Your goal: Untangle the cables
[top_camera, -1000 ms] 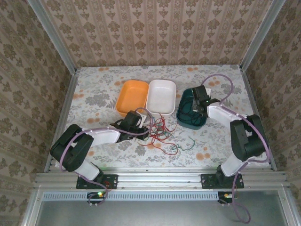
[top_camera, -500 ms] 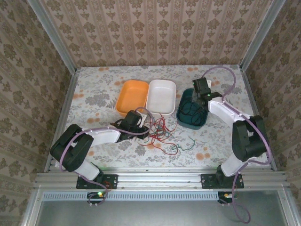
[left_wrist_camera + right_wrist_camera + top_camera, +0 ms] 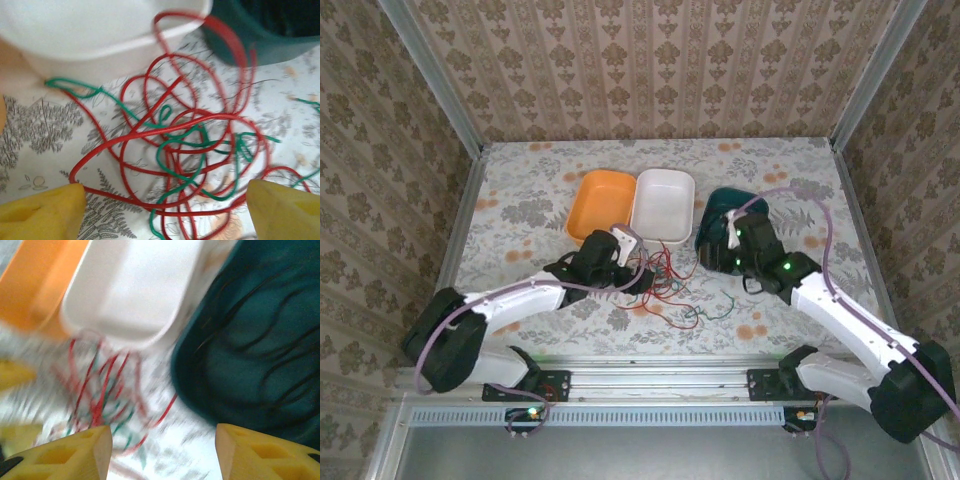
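Cables [image 3: 185,145], red and green, tangled in loose loops on the flowered table [image 3: 520,200], just near of the white tray [image 3: 665,200], one red loop reaching up against its rim. Black strands [image 3: 280,367] lying inside the dark green tray [image 3: 185,370] to the right. Orange tray [image 3: 600,200] touching the white one's left side. Left gripper [image 3: 162,215] released, fingers spread wide over the tangle, grasping nothing. Right gripper [image 3: 162,452] also spread and empty, hovering by the green tray's near left edge.

You had the left arm [image 3: 510,297] stretched low toward centre, left gripper [image 3: 162,212] spread wide, empty. Your right arm [image 3: 845,318] extended forward-left, right gripper [image 3: 162,455] parted, empty, tilted down.
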